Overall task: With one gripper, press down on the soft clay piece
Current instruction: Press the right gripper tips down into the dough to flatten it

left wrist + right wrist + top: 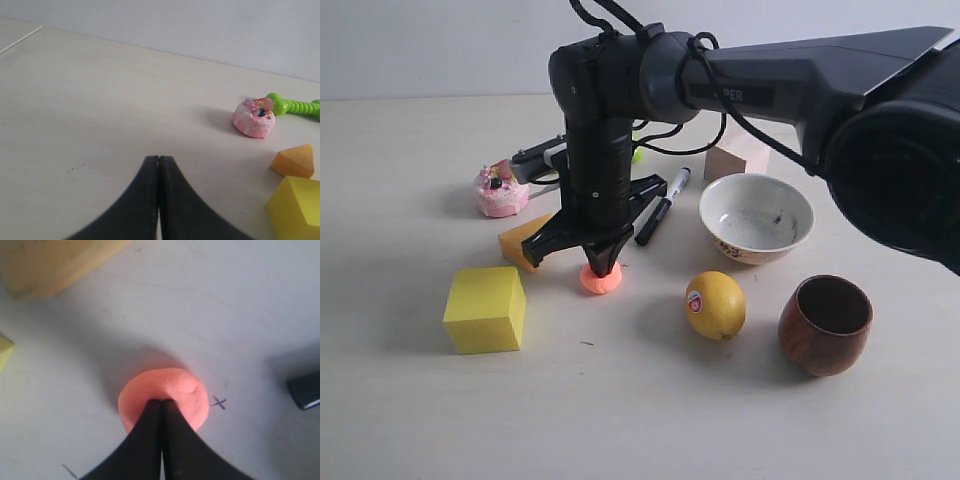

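The soft clay piece (pixel 601 280) is a salmon-orange lump, flattened on the table between the yellow cube and the lemon. In the right wrist view the clay (pixel 150 392) spreads round the closed tips. My right gripper (pixel 602 266) points straight down, shut, with its tips pressed into the top of the clay (pixel 162 401). The left gripper (pixel 158 158) is shut with nothing in it, well above bare table away from the clay; the exterior view does not show it.
A yellow cube (pixel 486 308), an orange-yellow wedge (pixel 523 242) and a pink toy cake (pixel 500 191) lie left of the clay. A black marker (pixel 663 206), white bowl (pixel 756 217), lemon (pixel 715 304), wooden cup (pixel 825 324) and wooden block (pixel 737 157) lie to the right. A green toy (pixel 292 105) lies behind the cake.
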